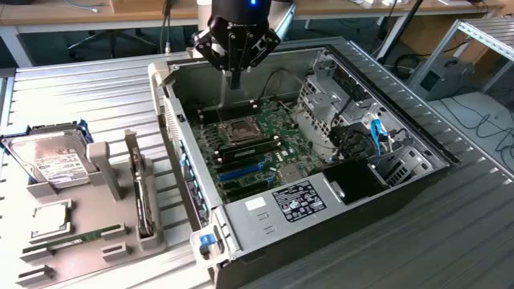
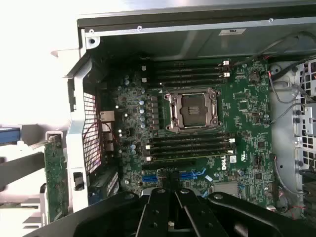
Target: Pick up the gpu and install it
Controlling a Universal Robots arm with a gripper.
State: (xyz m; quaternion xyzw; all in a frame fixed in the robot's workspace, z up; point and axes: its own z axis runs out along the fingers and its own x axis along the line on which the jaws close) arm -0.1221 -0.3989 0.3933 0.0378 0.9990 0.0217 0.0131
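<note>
Table: the ribbed metal table [image 1: 449, 241] is carrying everything, with bare surface lying open on the exterior view's right of the case.
Case: the computer case [image 1: 241, 217] is lying on its side with the panel off, so its inside is facing up for reaching from above; its walls are ringing the opening and limiting sideways travel within.
Tray: the parts tray [image 1: 88, 259] is sitting just beside the case on the exterior view's left, holding each part in a shaped seat.
Motherboard: the motherboard [image 1: 277, 135] is lying flat on the case floor; its blue slots [image 1: 239, 173] are standing empty, while cables and a drive cage are crowding the exterior view's right.
Gripper: the gripper [image 1: 235, 81] is hanging over the far part of the opening, fingers pressed together and carrying nothing, well apart from the card.
Gpu: the gpu [image 1: 141, 192] is standing on edge in the tray's upright holder, probably so its top edge is offering a grip; nothing is touching it, and the space above it is lying open.
Hard drive: the hard drive [image 1: 52, 159] is leaning in its blue frame at the tray's far end, apart from the gpu.
</note>
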